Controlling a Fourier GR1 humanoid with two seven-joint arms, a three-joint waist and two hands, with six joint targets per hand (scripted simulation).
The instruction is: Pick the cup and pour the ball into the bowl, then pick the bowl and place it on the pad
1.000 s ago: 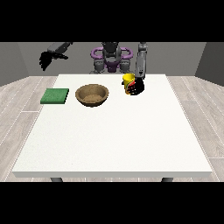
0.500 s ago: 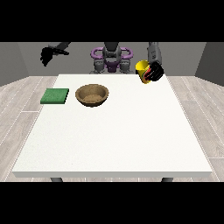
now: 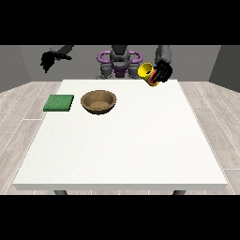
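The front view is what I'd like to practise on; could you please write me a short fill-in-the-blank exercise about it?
1. The hand at the view's right holds a yellow ____ above the table.
2. The wooden bowl sits just to the right of the ____ pad.
3. The hand at the view's left is raised and holds ____.
4. The cup is tilted with its mouth towards the view's ____.

Missing words: cup; green; nothing; left

The white worktop (image 3: 122, 150) carries two items near its far edge: a green pad (image 3: 59, 103) at the view's left and a brown bowl (image 3: 98, 101) just beside it, apart.
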